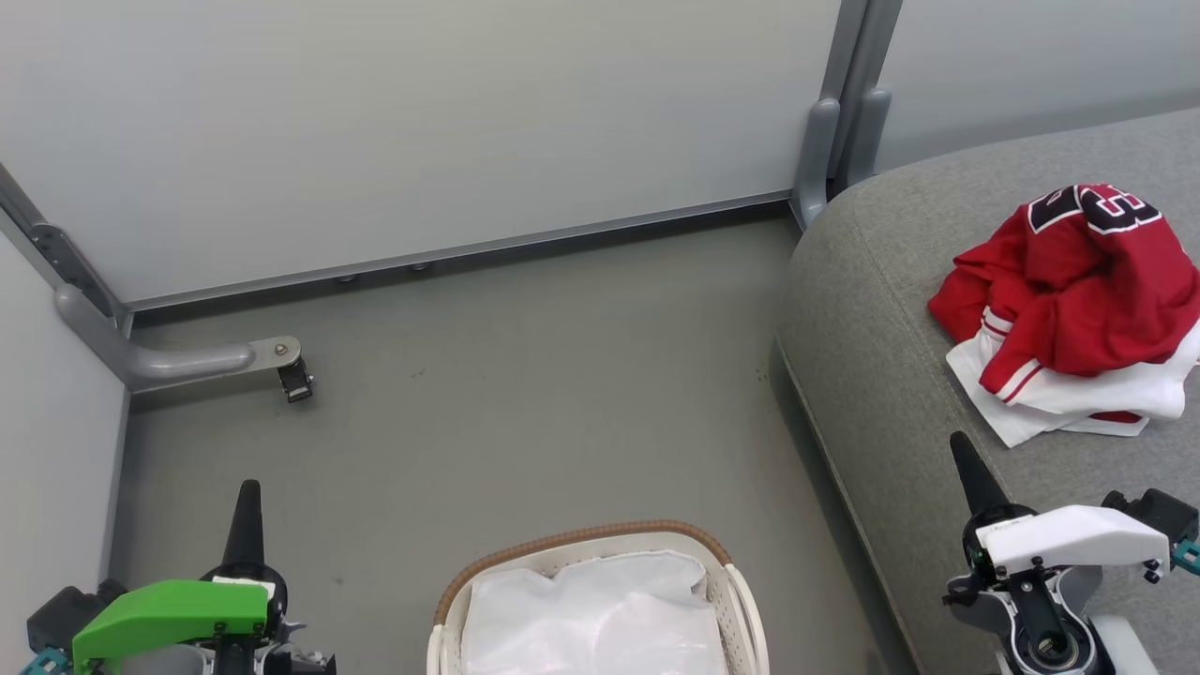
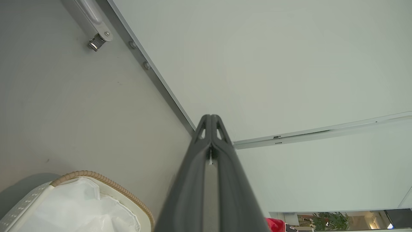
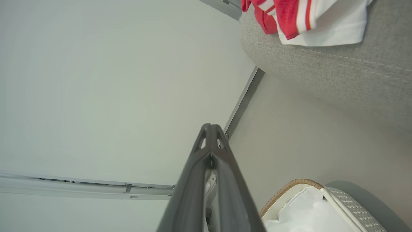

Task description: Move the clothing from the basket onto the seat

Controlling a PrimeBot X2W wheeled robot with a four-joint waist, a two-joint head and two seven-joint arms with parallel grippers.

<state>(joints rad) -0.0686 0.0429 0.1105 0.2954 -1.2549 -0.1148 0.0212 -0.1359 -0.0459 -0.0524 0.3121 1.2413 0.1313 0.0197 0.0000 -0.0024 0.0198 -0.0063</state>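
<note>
The basket (image 1: 581, 542) on the floor held no garment in its visible part, just white lining (image 1: 600, 609). The clothing (image 1: 1069, 300), a red-and-white jersey heap, lay on the grey seat (image 1: 872, 328), well in from its rounded corner. The task looked finished. The left gripper (image 1: 248, 492) and right gripper (image 1: 964, 448) were both closed tight, empty, touching nothing.
</note>
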